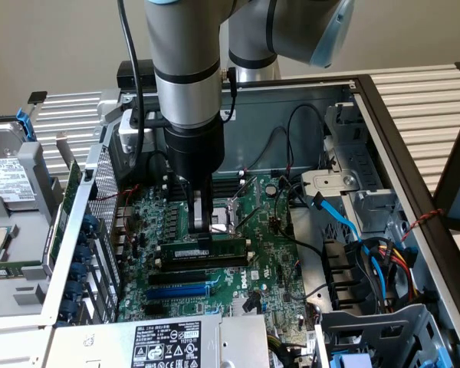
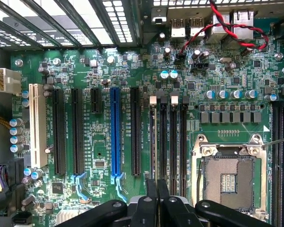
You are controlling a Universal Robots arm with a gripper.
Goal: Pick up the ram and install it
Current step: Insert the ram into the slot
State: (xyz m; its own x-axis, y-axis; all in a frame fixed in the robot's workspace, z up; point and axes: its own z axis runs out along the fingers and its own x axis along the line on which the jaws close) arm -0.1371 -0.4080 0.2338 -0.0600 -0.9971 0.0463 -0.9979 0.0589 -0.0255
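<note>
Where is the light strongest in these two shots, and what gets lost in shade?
Exterior view: the slats glow brightest, and the motherboard looks dimmer beneath the arm, around the ram. Wrist view: light glares white through the grille, while the gripper sits nearly black.

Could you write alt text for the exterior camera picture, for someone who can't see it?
A robot arm reaches down into an open computer case, its gripper closed on the top edge of the ram, which stands upright on the green motherboard. Blue and black cables lie toward the exterior view's right.
</note>
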